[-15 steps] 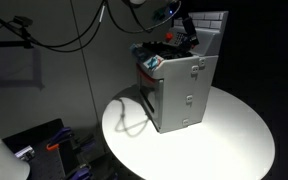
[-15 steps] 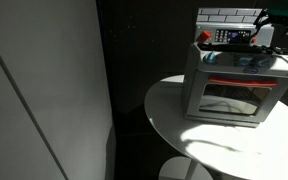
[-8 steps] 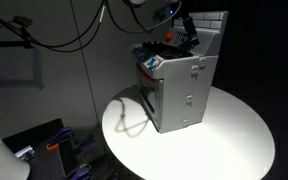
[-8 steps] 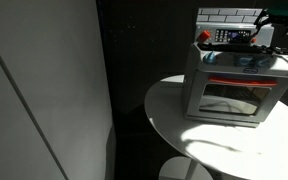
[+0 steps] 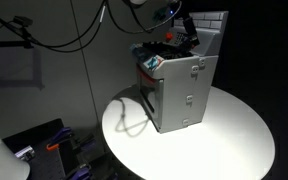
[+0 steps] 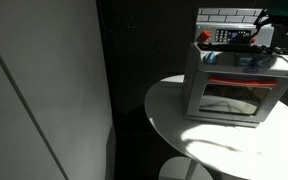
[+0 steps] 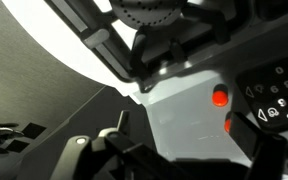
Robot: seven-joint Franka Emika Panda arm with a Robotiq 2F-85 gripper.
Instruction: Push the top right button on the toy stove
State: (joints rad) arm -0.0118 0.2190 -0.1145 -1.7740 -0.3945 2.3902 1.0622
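The toy stove (image 5: 179, 90) is a small grey box standing on a round white table (image 5: 234, 140). It also shows in an exterior view (image 6: 232, 88), with its oven door, black cooktop and white brick-pattern back panel. My gripper (image 5: 185, 33) hovers over the back of the cooktop, close to the control strip, and shows at the stove's top right corner (image 6: 270, 24). In the wrist view the stove's light panel (image 7: 184, 125) fills the frame very close up, with two red buttons (image 7: 220, 97) just ahead of my gripper (image 7: 189, 152). The fingers look apart with nothing between them.
Black cables (image 5: 54, 35) hang behind the arm. A cable's shadow lies on the table beside the stove. A pale wall panel (image 6: 44, 90) stands near the table. Dark equipment (image 5: 44, 150) sits on the floor below.
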